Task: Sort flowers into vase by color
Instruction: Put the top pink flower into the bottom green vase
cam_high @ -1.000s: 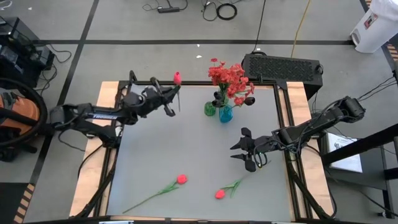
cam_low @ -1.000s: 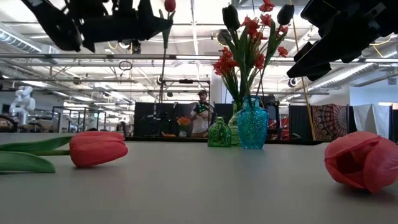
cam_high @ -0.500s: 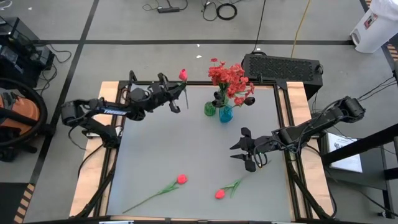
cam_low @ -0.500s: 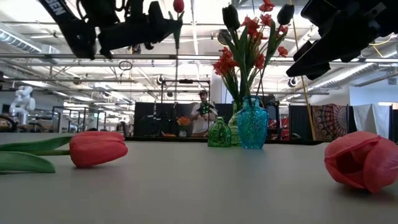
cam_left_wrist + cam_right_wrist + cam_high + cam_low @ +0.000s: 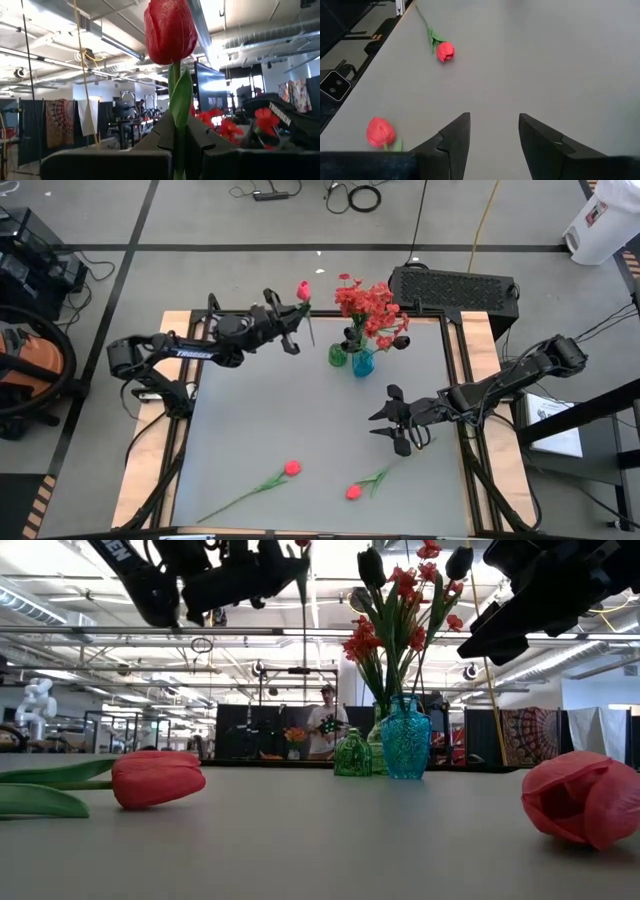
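My left tool (image 5: 296,330) pinches a red tulip (image 5: 303,289) beside the blue vase (image 5: 362,363), which holds red blossoms; two tulips (image 5: 291,468) remain on the tabletop (image 5: 300,420). My right tool (image 5: 385,422) waits, half-open.

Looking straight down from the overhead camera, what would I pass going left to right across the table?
Left tool holding a tulip → green vase → blue vase → right tool, open and empty.
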{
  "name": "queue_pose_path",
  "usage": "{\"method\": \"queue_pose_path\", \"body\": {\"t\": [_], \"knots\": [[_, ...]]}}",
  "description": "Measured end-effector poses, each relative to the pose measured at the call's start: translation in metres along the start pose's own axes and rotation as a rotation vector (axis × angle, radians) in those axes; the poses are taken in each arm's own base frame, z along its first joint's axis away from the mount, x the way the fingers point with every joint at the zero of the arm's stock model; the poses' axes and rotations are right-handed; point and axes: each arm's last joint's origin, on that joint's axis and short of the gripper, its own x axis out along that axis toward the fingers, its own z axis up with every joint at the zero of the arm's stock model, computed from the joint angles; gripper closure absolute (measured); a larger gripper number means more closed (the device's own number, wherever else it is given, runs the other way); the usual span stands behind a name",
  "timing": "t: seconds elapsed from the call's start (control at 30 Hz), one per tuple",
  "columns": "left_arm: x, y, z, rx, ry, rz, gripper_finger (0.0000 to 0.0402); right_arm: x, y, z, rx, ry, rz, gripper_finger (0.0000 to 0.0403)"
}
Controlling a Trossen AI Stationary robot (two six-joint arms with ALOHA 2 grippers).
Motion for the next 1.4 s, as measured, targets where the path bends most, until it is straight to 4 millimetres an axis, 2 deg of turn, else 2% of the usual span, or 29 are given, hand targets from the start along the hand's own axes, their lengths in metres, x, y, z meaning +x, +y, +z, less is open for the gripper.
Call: {"method": "queue_pose_path", "body": {"t": [0.17,0.47,0.97,1.4], "knots": [[0.017,0.001,-0.004,-0.046,-0.018,-0.015,0.0387,0.000,0.000,0.000,-0.016,-0.005,0.001,0.0243],[0.038,0.002,-0.022,-0.059,-0.004,-0.020,0.0387,0.000,0.000,0.001,-0.015,-0.014,0.004,0.0243],[0.055,-0.004,-0.036,-0.085,-0.003,-0.034,0.0387,0.000,0.000,0.002,-0.017,-0.020,0.005,0.0243],[0.055,-0.004,-0.039,-0.082,-0.001,-0.032,0.0387,0.000,0.001,0.002,-0.017,-0.021,0.006,0.0243]]}}
